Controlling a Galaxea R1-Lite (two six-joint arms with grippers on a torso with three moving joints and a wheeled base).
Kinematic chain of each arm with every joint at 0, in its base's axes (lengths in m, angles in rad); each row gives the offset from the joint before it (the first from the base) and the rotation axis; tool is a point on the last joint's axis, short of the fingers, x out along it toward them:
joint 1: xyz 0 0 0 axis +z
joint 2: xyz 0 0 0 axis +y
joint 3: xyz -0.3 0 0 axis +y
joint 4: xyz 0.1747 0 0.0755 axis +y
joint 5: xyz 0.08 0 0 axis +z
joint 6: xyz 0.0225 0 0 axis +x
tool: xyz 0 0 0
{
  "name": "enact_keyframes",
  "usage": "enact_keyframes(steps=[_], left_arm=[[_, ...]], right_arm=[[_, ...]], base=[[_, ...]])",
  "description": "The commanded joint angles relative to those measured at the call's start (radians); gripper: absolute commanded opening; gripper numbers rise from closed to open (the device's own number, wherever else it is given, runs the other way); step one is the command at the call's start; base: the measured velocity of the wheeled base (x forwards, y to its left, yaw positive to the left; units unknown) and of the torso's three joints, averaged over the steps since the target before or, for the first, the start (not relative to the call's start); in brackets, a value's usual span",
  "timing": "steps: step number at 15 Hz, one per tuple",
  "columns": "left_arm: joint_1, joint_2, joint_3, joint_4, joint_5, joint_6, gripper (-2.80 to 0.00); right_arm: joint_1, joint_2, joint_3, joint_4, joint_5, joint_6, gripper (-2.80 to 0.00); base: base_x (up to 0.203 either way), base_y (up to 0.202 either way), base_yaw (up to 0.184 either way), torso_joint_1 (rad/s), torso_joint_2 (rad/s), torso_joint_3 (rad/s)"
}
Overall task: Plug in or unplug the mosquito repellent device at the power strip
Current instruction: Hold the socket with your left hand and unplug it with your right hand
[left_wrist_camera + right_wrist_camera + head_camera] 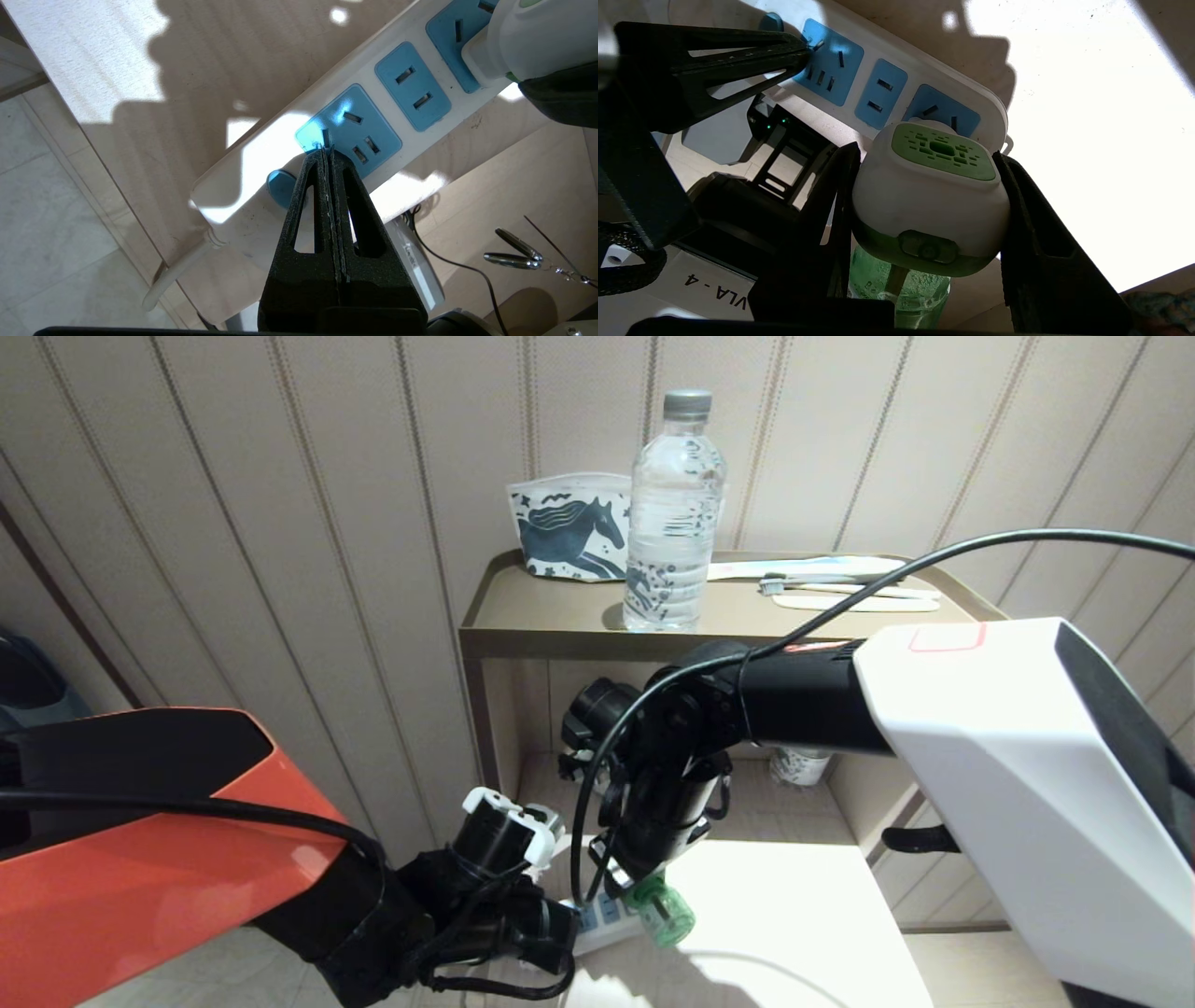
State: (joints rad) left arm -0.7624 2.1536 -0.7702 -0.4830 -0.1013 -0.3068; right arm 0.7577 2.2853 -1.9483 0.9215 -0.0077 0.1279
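- Green-and-white, the mosquito repellent device [930, 196] sat clamped between my right fingers [1020, 224], its plug end against the far socket of the power strip [896, 70].
- Whether its prongs were seated, I couldn't tell.
- My left fingers [327, 161] were pressed together, tips on the strip's near socket panel beside the blue button [279, 184].
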Motion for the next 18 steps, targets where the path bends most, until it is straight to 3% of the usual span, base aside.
enact_keyframes(steps=[1,15,18], left_arm=[[-0.006,0.012,0.002,0.001,-0.002,-0.003,-2.80],[-0.029,0.010,0.006,-0.002,-0.002,-0.005,-2.80],[-0.060,-0.001,0.005,-0.002,0.032,-0.008,-2.80]], right_arm=[[0.009,-0.025,-0.001,-0.003,0.002,0.001,-2.80],[0.040,-0.024,0.000,-0.001,-0.002,-0.001,-2.80],[0.038,0.022,0.006,0.002,-0.002,-0.001,-2.80]], base=[[0.000,0.000,0.000,0.000,0.00,0.000],[0.000,0.000,0.000,0.000,0.00,0.000],[0.000,0.000,0.000,0.000,0.00,0.000]])
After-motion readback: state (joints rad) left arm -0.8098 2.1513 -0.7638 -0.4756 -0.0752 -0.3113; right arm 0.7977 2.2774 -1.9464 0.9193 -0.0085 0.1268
